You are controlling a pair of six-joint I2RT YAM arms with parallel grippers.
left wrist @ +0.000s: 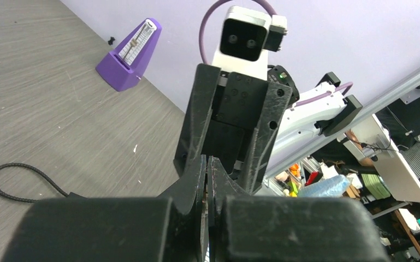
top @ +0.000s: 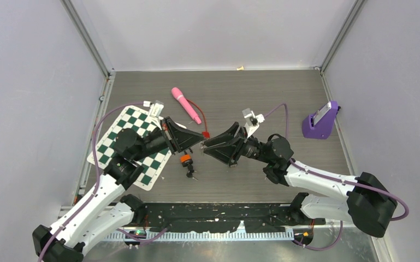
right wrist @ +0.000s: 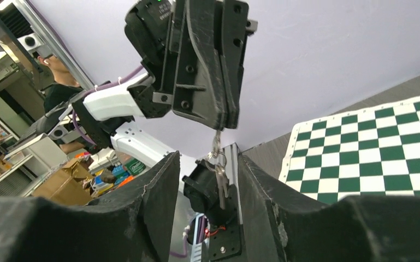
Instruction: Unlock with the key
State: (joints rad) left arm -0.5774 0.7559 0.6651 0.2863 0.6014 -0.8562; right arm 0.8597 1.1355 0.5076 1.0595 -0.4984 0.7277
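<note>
Looks like key handover just beyond orange padlock [top: 185,159]: left gripper [top: 199,138] pinching small silver keys [right wrist: 219,173]; right gripper [top: 207,145] spread, flanking them. Next: right clamps one key squarely.

Robotics laboratory test cell. The grey wood-grain worktop [top: 251,98] is enclosed by plain pale wall panels [top: 213,33] fixed to aluminium frame posts [top: 86,35]. Beyond the enclosure, the wrist views show shelving with cardboard boxes [right wrist: 65,183], a person [right wrist: 60,93] close by, and a cluttered bench [left wrist: 317,180] of loose supplies.
</note>
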